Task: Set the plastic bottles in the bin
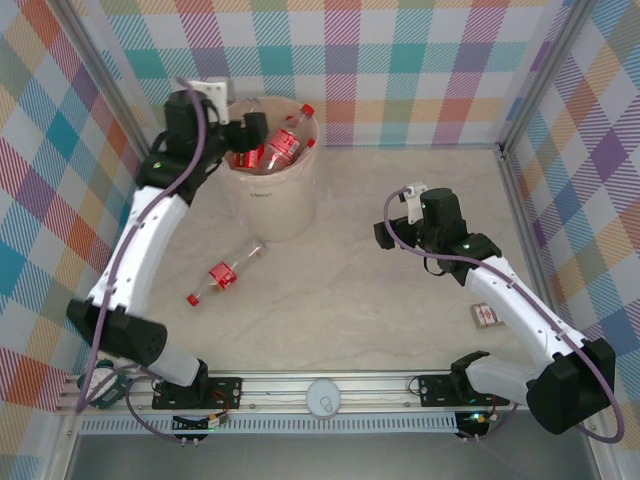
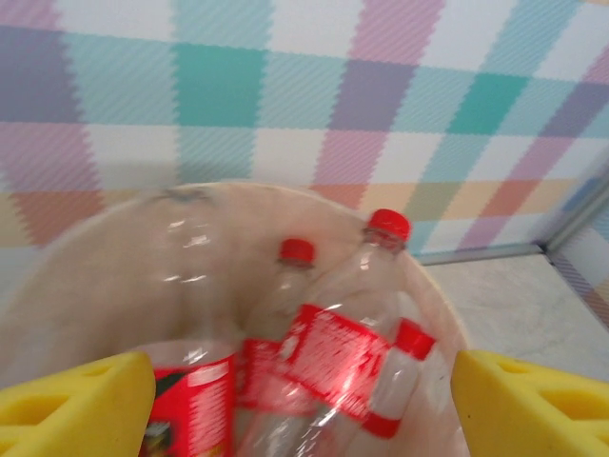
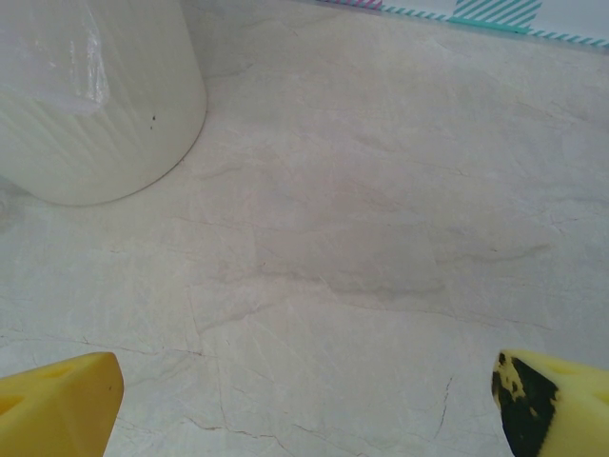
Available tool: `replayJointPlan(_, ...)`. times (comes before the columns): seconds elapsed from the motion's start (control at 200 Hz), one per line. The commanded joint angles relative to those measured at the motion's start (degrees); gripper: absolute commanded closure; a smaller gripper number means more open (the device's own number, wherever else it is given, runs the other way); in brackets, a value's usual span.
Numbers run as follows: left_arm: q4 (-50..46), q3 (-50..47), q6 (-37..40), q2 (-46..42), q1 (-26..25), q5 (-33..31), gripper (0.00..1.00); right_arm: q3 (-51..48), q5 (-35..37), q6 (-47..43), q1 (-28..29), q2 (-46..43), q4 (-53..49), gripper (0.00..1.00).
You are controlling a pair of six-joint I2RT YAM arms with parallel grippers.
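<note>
The left gripper [image 1: 248, 128] hangs with pads apart over the 10 o'clock rim of the bin [image 1: 270, 212], where red-labelled plastic bottles [image 1: 281, 148] are heaped inside. Another bottle [image 1: 222, 276] lies on the table [image 1: 350, 300] at 7 o'clock from the bin. The right gripper [image 1: 384, 234], also spread wide, hovers at 4 o'clock.

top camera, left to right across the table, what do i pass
loose bottle lying on its side → bin → right gripper, open above the surface → small red-and-white box
</note>
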Motion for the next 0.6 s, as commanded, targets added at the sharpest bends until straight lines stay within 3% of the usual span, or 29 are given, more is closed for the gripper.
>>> replayJointPlan(0.0,-10.02,-3.58,-0.72,-7.18,1.94,-6.89,0.19,0.78,-1.37,-0.91,-0.37,1.05,1.84,0.01)
replayJointPlan(0.12,-18.36,-9.90,-3.02,-13.90,3.61,-12.14,0.20,1.59,-1.06,-2.07,-0.39,0.98,1.19,0.01)
replayJointPlan(0.245,-21.87,-20.14,-8.40,-20.16,7.82,-11.48,0.20,2.12,-0.93,-2.33,-0.39,0.95,1.02,0.01)
replayJointPlan(0.38,-20.67,-32.17,-13.69,-22.92,11.51,-6.58,0.20,2.48,-1.66,-1.90,-0.38,1.17,1.18,0.01)
replayJointPlan(0.595,-12.85,-46.28,-17.98,-20.77,11.83,-2.68,0.14,2.14,-1.15,-2.02,-0.39,0.10,0.78,0.01)
